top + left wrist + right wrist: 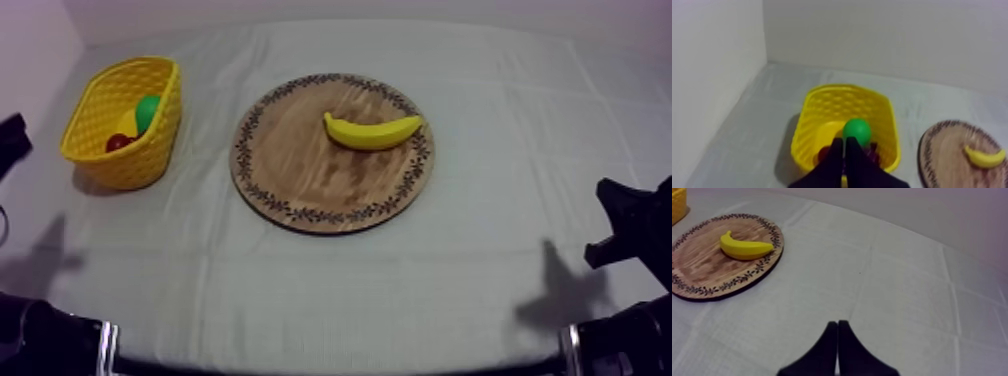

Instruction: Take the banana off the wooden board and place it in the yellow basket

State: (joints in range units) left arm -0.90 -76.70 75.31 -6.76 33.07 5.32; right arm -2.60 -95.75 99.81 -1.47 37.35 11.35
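While the banana point(372, 132) is lying on its side on the round wooden board point(300, 185), it is sitting toward the far right part, just inside the patterned rim, with its curved back facing the near edge. The board is lying flat near the middle of the bench point(420, 290). The yellow basket point(128, 165) is standing to the left of the board, near it but not touching. It is holding a green toy fruit point(148, 110) and a small red fruit point(117, 143); the banana is well outside it.

The left jaws are pressing together into a narrow wedge, gripping nothing. They are pointing at the basket, with their tips showing against the lower edge of the green fruit. The right jaws are likewise lying together, gripping nothing. They are hanging over bare cloth, well apart from the board and the banana.
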